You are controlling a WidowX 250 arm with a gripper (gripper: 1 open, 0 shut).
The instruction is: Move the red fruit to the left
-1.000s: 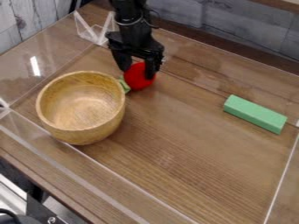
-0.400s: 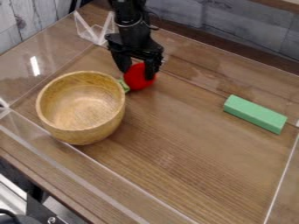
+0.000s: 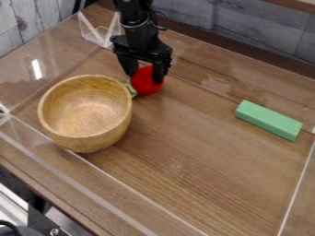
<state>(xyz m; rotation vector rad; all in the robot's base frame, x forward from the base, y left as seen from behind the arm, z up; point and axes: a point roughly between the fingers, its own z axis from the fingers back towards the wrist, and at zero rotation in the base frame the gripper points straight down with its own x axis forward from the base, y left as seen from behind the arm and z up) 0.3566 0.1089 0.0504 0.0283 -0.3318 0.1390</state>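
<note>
The red fruit (image 3: 146, 82) is a small round red ball with a green leaf piece on its left, resting on the wooden table just behind and right of the wooden bowl (image 3: 84, 112). My black gripper (image 3: 144, 70) comes down from above and stands over the fruit, its fingers on either side of the fruit's top. The jaws look closed around the fruit. The fruit's upper part is hidden by the fingers.
A flat green rectangular block (image 3: 268, 119) lies at the right. Clear plastic walls (image 3: 37, 157) ring the table, with a wall close behind the gripper. The bowl sits immediately left of the fruit.
</note>
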